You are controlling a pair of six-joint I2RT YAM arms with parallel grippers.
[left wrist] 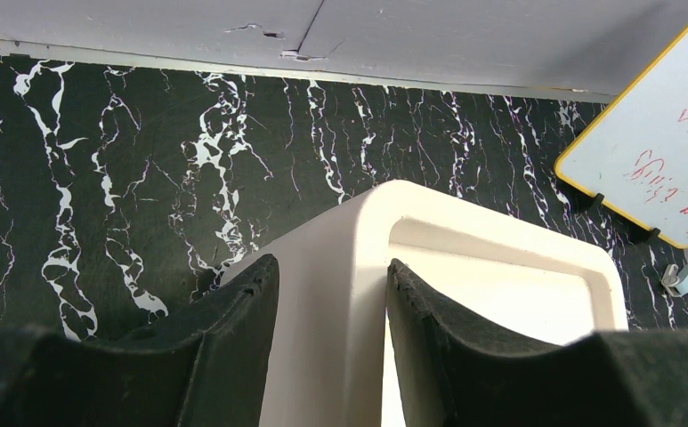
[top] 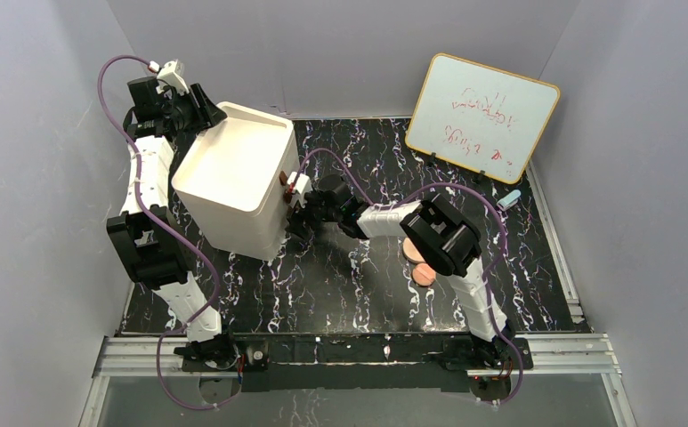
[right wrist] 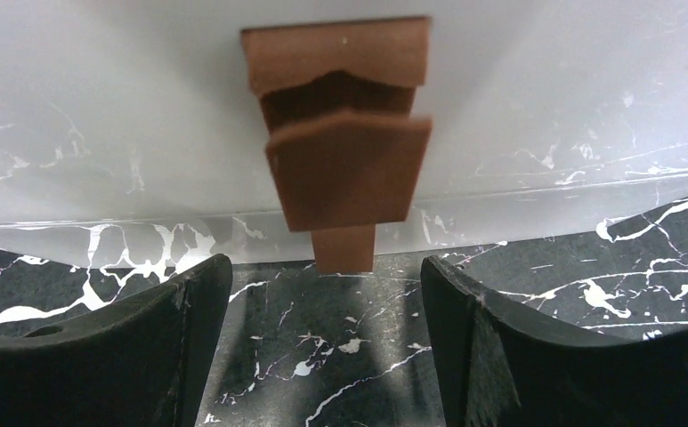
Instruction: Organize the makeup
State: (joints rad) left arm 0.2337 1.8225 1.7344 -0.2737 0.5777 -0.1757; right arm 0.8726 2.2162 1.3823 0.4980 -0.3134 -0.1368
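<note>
We record a white box (top: 238,178) in the upper left of the overhead view, standing on the black, white-veined counter (top: 340,294). The left fingers (top: 208,108) are at the box's upper-left rim. The left wrist view shows one finger on each side of the box wall, narrowly set and closed against it. We judge this a grip on the wall.

The right fingers (top: 297,213) are at the box's right face, near the centre of the overhead frame. In the right wrist view they stand wide apart with only counter showing between them. A brown knob (right wrist: 344,169) projects from the white face straight ahead, above the gap. We see no contact between the knob and either finger.

Of the makeup, we can locate two copper-pink discs. They lie just beside each other on the counter right of centre, one (top: 414,253) above the other (top: 424,274). Only the upper one is partly covered by the right arm, and both are well apart from the box.

A whiteboard (top: 482,116) with red scribbles leans at the upper right. A small light-blue cylinder (top: 509,200) lies just below its lower right corner.
</note>
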